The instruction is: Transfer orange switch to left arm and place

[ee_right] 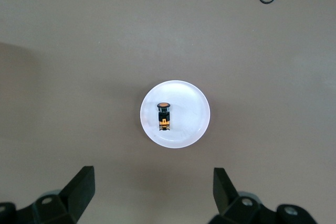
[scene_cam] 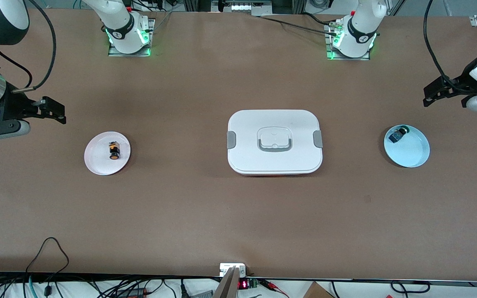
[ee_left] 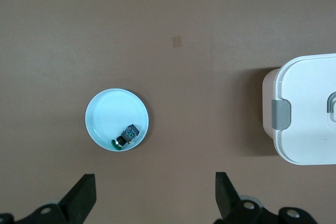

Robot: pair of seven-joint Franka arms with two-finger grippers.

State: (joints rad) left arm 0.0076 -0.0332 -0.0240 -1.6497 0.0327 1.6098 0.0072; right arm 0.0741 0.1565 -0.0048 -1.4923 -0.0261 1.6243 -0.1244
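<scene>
The orange switch [scene_cam: 114, 150] lies on its side on a white plate [scene_cam: 97, 161] toward the right arm's end of the table; it also shows in the right wrist view [ee_right: 164, 114]. The large white box [scene_cam: 274, 141] sits at the table's middle, its end showing in the left wrist view [ee_left: 310, 111]. My right gripper [scene_cam: 52, 111] hangs open and empty high above the table's edge, beside the white plate. My left gripper [scene_cam: 437, 93] hangs open and empty high above the table near the light blue plate [scene_cam: 412, 155]. Both arms wait.
The light blue plate holds a small blue-bodied part with a green cap [scene_cam: 397, 135], seen also in the left wrist view [ee_left: 126, 137]. Cables and electronics run along the table's front edge [scene_cam: 238, 277]. Bare brown table lies between the plates and the box.
</scene>
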